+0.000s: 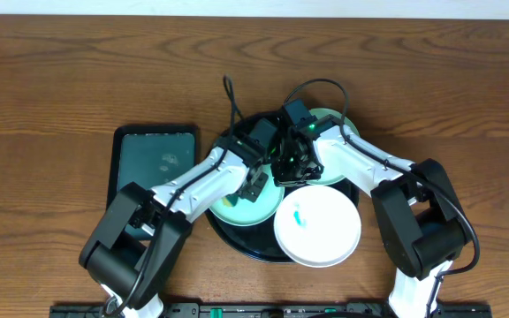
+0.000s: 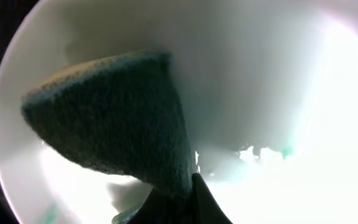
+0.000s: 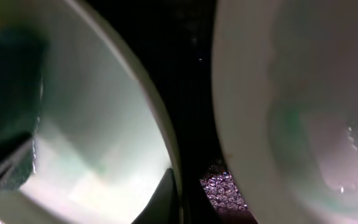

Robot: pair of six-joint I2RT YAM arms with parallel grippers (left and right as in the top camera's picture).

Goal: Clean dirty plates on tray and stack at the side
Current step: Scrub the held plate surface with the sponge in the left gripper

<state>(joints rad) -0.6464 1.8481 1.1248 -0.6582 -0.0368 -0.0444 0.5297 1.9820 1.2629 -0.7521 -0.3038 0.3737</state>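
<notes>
The round black tray (image 1: 224, 233) holds three plates. A mint plate (image 1: 235, 212) lies at its left, a second mint plate (image 1: 336, 118) at the back right, and a white plate (image 1: 325, 234) with a teal smear at the front. My left gripper (image 1: 253, 184) is shut on a dark green sponge (image 2: 117, 118) and presses it onto the left mint plate (image 2: 260, 74). My right gripper (image 1: 292, 168) is closed on that plate's rim (image 3: 160, 124), with one finger (image 3: 166, 199) inside the rim. Another pale plate (image 3: 278, 93) with a greenish smear lies across a gap of black tray (image 3: 197, 74).
A dark-green rectangular tray (image 1: 155, 163) lies left of the round tray. Brown wood tabletop (image 1: 60, 79) surrounds everything. Both arms cross over the tray, with cables looping above it.
</notes>
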